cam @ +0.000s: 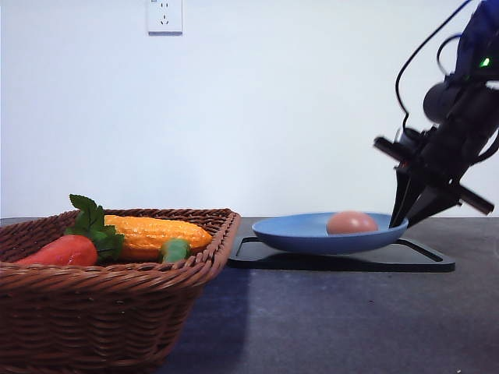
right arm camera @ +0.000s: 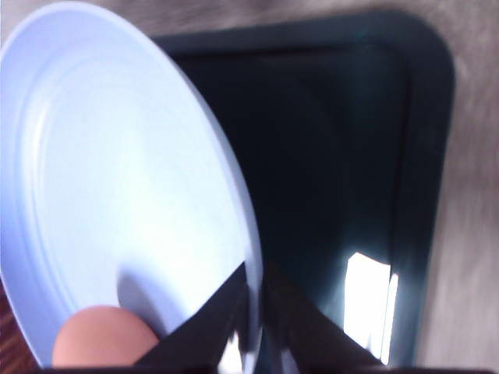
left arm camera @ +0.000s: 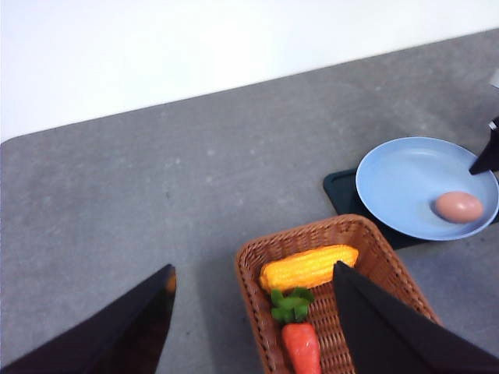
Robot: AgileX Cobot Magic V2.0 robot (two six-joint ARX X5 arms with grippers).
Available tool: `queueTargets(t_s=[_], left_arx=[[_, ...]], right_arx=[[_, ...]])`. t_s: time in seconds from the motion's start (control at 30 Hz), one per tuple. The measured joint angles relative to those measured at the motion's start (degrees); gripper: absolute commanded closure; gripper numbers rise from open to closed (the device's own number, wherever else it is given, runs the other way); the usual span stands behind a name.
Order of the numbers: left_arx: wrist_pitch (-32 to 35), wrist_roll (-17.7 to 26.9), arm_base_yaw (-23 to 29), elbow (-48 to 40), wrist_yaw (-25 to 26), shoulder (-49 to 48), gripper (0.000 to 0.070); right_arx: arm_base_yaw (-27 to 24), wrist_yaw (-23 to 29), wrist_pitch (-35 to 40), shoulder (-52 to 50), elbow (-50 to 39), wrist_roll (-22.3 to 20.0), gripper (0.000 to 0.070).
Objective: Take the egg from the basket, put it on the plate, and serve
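Plate (cam: 312, 232): smooth, round, light blue; rim clamped by the right gripper (cam: 401, 224) at right of frame.
Egg (cam: 352, 223): smooth oval, rested on plate.
Basket (cam: 117, 300): woven wicker, lower left.
Left gripper (left arm camera: 253, 327): jaws held wide apart.

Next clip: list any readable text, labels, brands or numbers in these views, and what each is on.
None. No legible writing in any view.
wall socket: slots only, no print that can be read.
plate, egg, basket, black tray: unmarked.
right gripper, shut on the plate's rim: a green light higher on the arm, no lettering.
left gripper: plain black fingers.
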Motion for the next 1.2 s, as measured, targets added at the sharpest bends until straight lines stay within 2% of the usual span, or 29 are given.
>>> queueTargets(t_s=[0.17,0.23,0.4,0.43,0.5,0.73,0.87,0.97,1.13,1.2], left_arx=[[-0.08,-0.69,0.0,0.0,-0.02,0.04,0.0312],[-0.08,-0.98,0.0,0.0,-0.02,0.04,0.0312],[-0.08,-1.38,0.0,0.0,-0.02,0.04,0.0312],[-0.08,-1.39,0.0,0.0,-0.02,0.04,0.0312],[-0.08,-1.47,0.0,0.0,-0.02,0.14,0.0312],[0.57,-1.55,0.0,0.0,-0.07,1.91,0.0314],[2.67,-1.16,0.0,0.0,-0.41,4.85,0.0364],[5.17,0.22,0.0,0.0,-1.87,7.74,0.0444],[7.62,3.76,0.6,0.0,-2.93,12.89,0.07],[8.18,4.28,1.63,0.0,-2.93,14.73,0.07]], right_arx=[[0.0,-0.22,0.09,2.46,1.24,0.0,0.07],[0.0,-0.27,0.16,2.48,1.31,-0.01,0.0676],[0.0,-0.45,0.2,2.48,1.33,-0.03,0.0453],[0.0,-0.45,0.2,2.48,1.33,-0.03,0.043],[-0.03,-0.46,0.17,2.46,1.36,-0.03,0.043],[-0.7,-0.39,-4.46,1.15,3.54,-1.46,0.0431],[-1.29,2.01,-8.61,-3.55,4.76,-2.34,0.0468],[-1.38,4.87,-11.85,-8.26,4.98,-3.41,0.0544],[-0.15,7.54,-17.65,-16.17,4.95,-6.71,0.0696],[2.16,9.85,-18.42,-19.85,4.37,-8.21,0.07]])
